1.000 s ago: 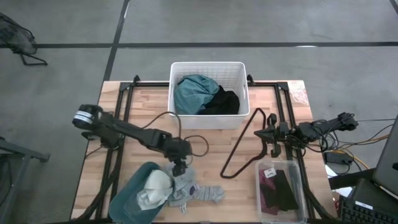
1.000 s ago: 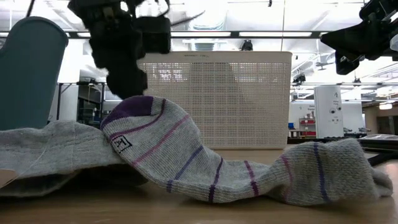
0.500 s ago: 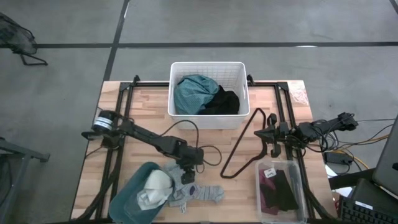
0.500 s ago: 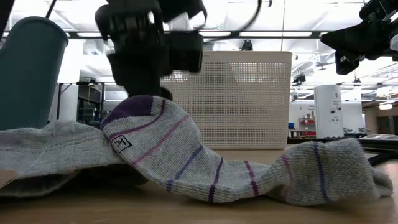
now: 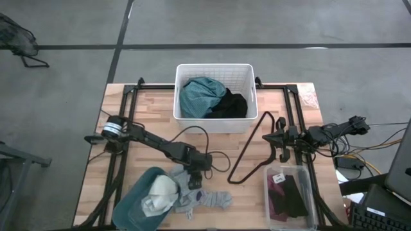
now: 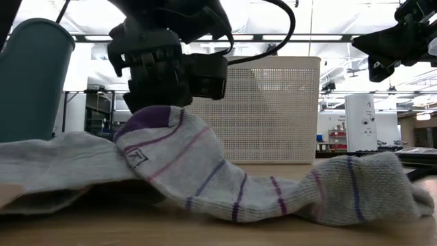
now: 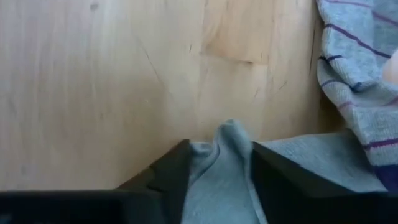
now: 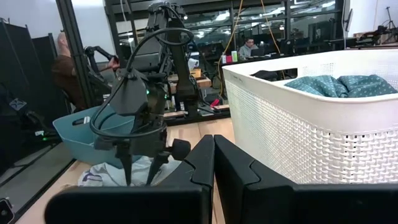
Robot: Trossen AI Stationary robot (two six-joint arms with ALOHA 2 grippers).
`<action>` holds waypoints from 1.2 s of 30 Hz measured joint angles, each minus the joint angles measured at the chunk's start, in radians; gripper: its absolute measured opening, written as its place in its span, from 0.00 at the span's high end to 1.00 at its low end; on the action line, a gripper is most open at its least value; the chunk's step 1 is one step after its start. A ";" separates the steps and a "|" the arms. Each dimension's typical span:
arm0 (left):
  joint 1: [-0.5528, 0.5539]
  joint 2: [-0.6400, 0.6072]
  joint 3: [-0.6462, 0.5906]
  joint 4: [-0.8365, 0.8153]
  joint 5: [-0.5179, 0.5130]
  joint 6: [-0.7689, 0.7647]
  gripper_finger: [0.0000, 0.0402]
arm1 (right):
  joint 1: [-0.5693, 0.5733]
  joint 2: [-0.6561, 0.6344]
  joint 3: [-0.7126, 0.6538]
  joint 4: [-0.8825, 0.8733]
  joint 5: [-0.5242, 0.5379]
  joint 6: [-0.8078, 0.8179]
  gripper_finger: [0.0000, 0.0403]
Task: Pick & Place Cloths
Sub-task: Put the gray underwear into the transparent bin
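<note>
A heap of grey cloths lies on the table by the mouth of a tipped teal bin (image 5: pixel 136 204). It includes a grey sock with purple stripes (image 5: pixel 215 199) (image 6: pixel 205 178). My left gripper (image 5: pixel 194 181) (image 7: pixel 217 168) has come down on the heap's far edge and is closing on a fold of plain grey cloth (image 7: pixel 221 186). A white basket (image 5: pixel 215 66) at the far edge holds a teal cloth (image 5: pixel 200 95) and a black cloth (image 5: pixel 232 104). My right gripper (image 5: pixel 278 142) (image 8: pixel 214 163) waits shut at the right, above the table. My left gripper is closing on a raised fold of the plain grey cloth (image 7: pixel 230 134) between its two fingers. The fingers slant down from above, coming from the table's left. The fold bulges up past the fingertips, and the rest of the cloth lies slack on the table.
A black wire hanger (image 5: pixel 250 151) lies between the basket and a clear bin (image 5: pixel 307 192) at the near right, which holds maroon and black cloths. Pale cloth (image 5: pixel 160 192) spills from the teal bin's mouth. Bare wood lies left of the basket.
My left gripper has gone toward the table's right and near edges and down, from above the heap's left part onto its far edge. In the low view it has sunk to just behind the striped sock's hump. The cloths lie as before.
</note>
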 joint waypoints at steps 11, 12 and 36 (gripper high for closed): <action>0.002 -0.024 -0.002 0.021 0.016 0.069 0.96 | 0.000 0.000 0.000 0.000 0.000 0.000 0.98; 0.002 -0.035 0.000 0.015 0.019 0.068 0.97 | 0.000 0.000 0.000 0.000 0.000 0.000 0.98; -0.222 -0.541 0.557 -0.746 -0.394 -0.228 0.98 | 0.000 0.000 0.000 0.000 0.000 0.000 0.98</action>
